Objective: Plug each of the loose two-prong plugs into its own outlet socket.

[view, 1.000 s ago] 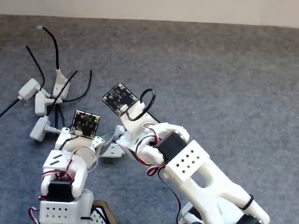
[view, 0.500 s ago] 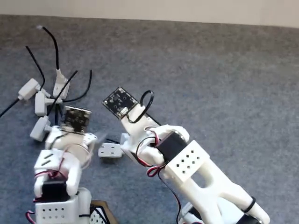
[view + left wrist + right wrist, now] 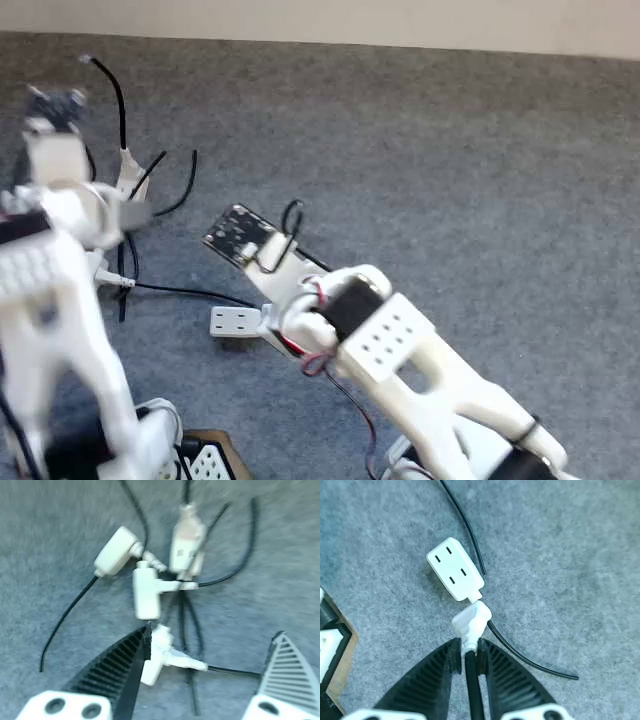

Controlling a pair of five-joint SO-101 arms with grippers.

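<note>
Gripping a plug [image 3: 472, 619] touching the outlet [image 3: 455, 569], right hand [image 3: 468, 648].

White plastic outlet block [image 3: 235, 321] sits on the grey carpeted table [image 3: 480, 150] beside the right arm [image 3: 385, 350]; left arm [image 3: 50, 280] is over the white black-corded plugs [image 3: 126, 178].

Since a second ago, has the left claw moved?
Yes. In the high view the left claw has swung away from the outlet block, out to the loose plugs, and is open above them.
</note>
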